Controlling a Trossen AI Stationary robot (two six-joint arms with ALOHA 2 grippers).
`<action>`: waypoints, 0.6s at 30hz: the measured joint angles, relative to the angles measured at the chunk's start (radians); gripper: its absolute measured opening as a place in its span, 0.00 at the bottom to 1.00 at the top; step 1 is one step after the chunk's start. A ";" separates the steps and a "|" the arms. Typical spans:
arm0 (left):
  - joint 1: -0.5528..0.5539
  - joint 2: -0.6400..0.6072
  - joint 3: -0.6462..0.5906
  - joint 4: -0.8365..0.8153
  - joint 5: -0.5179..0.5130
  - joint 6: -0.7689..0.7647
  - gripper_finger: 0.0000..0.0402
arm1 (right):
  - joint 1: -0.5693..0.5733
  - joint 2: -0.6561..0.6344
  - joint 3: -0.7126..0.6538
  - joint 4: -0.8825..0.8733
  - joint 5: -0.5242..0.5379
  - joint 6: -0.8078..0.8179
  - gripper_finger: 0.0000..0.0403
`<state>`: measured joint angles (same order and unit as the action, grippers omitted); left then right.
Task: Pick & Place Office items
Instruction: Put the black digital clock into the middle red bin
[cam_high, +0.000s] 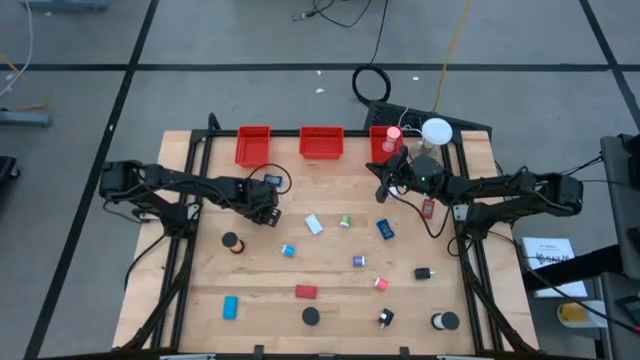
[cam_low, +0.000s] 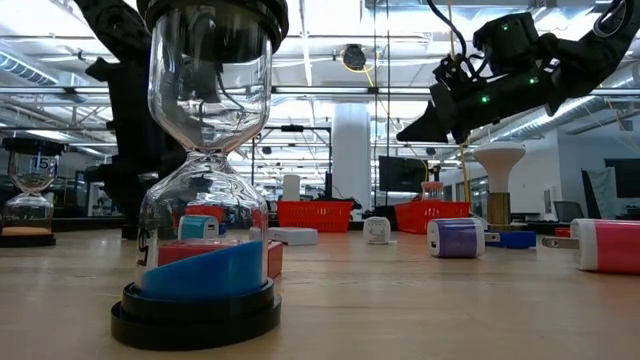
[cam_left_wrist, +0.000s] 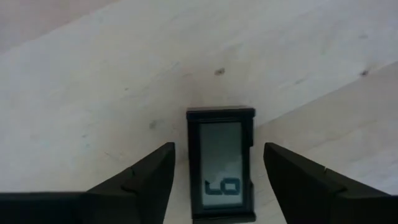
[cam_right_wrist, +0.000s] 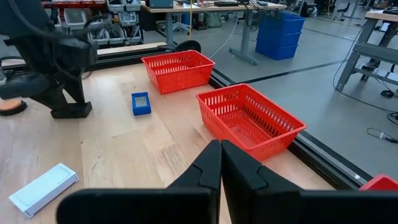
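Observation:
A small black device with a grey display (cam_left_wrist: 221, 165) lies flat on the wooden table. My left gripper (cam_left_wrist: 217, 146) points down over it, open, one finger on either side of it with a gap to each. In the high view this gripper (cam_high: 266, 210) stands left of the table's middle and hides the device. My right gripper (cam_right_wrist: 221, 168) is shut on nothing and hangs level above the table at the far right (cam_high: 385, 190), facing two of the red bins (cam_right_wrist: 249, 118). Other office items lie scattered over the table, among them a white flat piece (cam_high: 314, 224) and a red block (cam_high: 305, 292).
Three red bins (cam_high: 321, 141) stand along the far edge, a white round lamp (cam_high: 436, 131) beside the right one. A blue square item (cam_right_wrist: 141, 102) lies near the left arm. An hourglass with blue sand (cam_low: 205, 200) stands near the front edge. Other hourglasses with black caps stand on the table.

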<state>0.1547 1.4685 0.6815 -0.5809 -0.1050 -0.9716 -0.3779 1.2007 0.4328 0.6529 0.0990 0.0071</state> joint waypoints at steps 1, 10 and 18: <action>0.000 0.012 0.001 0.002 -0.001 0.000 0.63 | 0.000 0.000 0.000 0.000 0.000 0.000 0.01; 0.000 0.024 0.020 -0.029 0.001 0.052 0.40 | 0.000 0.000 -0.001 -0.008 0.000 0.008 0.01; 0.039 0.023 0.100 0.008 0.000 0.275 0.34 | 0.000 0.000 -0.001 -0.014 0.000 0.008 0.01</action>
<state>0.1938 1.4918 0.7813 -0.5727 -0.1048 -0.6965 -0.3776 1.2007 0.4316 0.6392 0.0990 0.0147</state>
